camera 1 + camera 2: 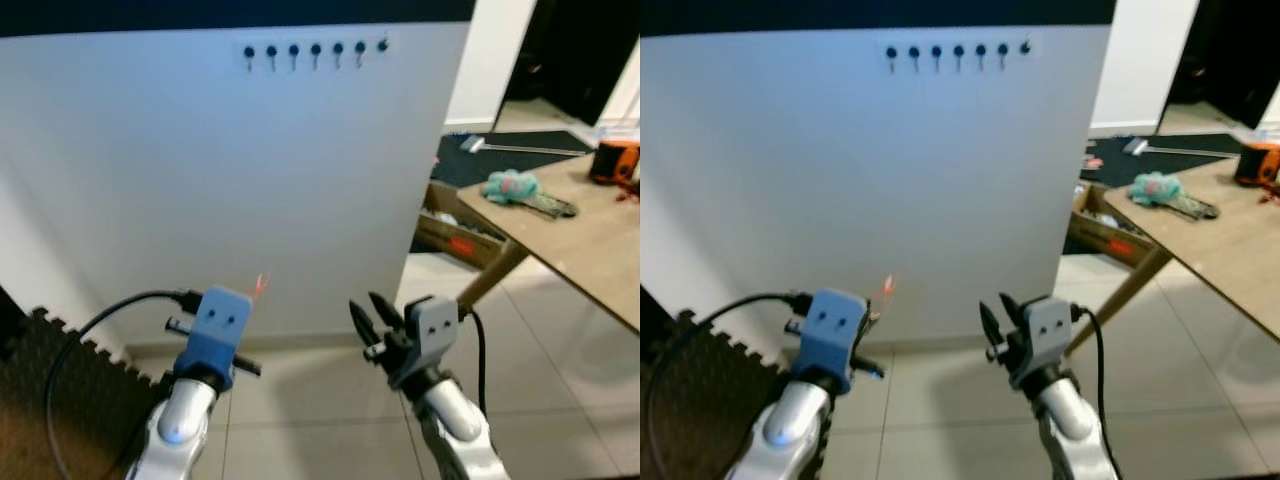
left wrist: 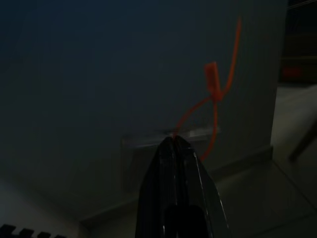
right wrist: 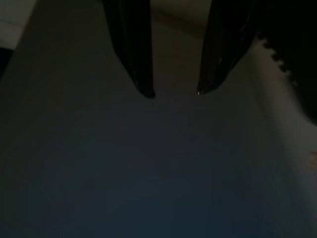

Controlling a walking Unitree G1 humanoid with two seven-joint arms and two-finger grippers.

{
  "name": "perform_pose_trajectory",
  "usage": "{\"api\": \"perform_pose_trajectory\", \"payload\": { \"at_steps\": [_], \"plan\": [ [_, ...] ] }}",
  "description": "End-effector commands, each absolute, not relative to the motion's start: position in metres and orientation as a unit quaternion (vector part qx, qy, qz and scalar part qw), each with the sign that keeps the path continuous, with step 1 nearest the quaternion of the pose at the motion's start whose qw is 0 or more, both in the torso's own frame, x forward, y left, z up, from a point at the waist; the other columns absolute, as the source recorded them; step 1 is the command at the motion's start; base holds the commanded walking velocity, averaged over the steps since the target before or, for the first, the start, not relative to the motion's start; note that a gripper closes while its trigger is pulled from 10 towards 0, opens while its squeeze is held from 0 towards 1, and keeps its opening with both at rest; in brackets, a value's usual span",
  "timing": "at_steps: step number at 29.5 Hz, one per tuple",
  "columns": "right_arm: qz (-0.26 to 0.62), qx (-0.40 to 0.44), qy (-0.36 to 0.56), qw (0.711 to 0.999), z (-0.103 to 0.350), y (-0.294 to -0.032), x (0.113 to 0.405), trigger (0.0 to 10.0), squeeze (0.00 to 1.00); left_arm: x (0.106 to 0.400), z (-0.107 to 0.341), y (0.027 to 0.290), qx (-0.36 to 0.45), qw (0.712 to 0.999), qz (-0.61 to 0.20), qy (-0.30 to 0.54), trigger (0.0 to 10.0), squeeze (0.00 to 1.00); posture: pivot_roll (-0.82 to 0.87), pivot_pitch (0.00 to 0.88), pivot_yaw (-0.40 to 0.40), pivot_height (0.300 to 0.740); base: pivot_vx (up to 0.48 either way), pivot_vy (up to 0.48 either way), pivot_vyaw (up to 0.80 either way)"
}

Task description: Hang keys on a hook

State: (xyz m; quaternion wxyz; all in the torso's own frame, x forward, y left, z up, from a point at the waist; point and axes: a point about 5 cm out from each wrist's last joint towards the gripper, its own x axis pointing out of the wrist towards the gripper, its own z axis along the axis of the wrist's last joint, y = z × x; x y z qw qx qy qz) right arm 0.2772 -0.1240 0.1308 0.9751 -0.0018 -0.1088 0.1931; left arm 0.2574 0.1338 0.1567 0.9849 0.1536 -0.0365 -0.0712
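A row of several black hooks (image 1: 315, 50) runs high on the white wall panel (image 1: 230, 170) ahead. My left gripper (image 2: 173, 141) is shut on a thin orange loop with a small tag (image 2: 214, 94). A tip of this orange loop (image 1: 260, 285) peeks out beside the blue wrist mount, low in front of the panel and far below the hooks. I cannot make out any keys on the loop. To the right, at about the same height, my right gripper (image 1: 368, 320) is open and holds nothing; its fingers (image 3: 143, 74) stand apart in the dark wrist view.
A wooden table (image 1: 570, 230) juts in from the right, carrying a teal plush toy (image 1: 510, 185) and an orange object (image 1: 612, 160). A cardboard box (image 1: 455, 235) sits under it. A dark foam mat (image 1: 40, 380) lies on the tiled floor at the left.
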Motion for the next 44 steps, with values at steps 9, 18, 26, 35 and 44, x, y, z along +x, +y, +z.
{"api": "perform_pose_trajectory", "payload": {
  "at_steps": [9,18,26,35,44],
  "plan": [
    [0.199,0.005,-0.108,0.974,0.13,-0.118,0.278,10.0,0.0,0.259,0.157,0.137,0.15,0.986,-0.06,-0.034,10.0,0.0,0.09,0.088,-0.009,0.74,0.0,0.0,0.67],
    [0.181,0.017,-0.103,0.978,0.128,-0.121,0.278,10.0,0.0,0.268,0.167,0.13,0.131,0.988,-0.059,-0.05,10.0,0.0,0.09,0.085,-0.005,0.74,0.0,0.0,0.0],
    [0.176,0.02,-0.103,0.979,0.128,-0.123,0.279,10.0,0.0,0.271,0.171,0.125,0.143,0.984,-0.075,-0.07,10.0,0.0,0.07,0.079,-0.003,0.74,0.044,0.0,0.0],
    [0.179,0.017,-0.102,0.978,0.128,-0.122,0.28,10.0,0.0,0.271,0.171,0.122,0.145,0.984,-0.079,-0.072,10.0,0.0,0.08,0.075,-0.012,0.74,0.465,0.0,0.0],
    [0.184,0.014,-0.101,0.978,0.128,-0.122,0.28,10.0,0.0,0.27,0.17,0.123,0.145,0.984,-0.078,-0.074,10.0,0.0,0.08,0.072,-0.014,0.74,0.48,0.0,0.0]
  ]
}}
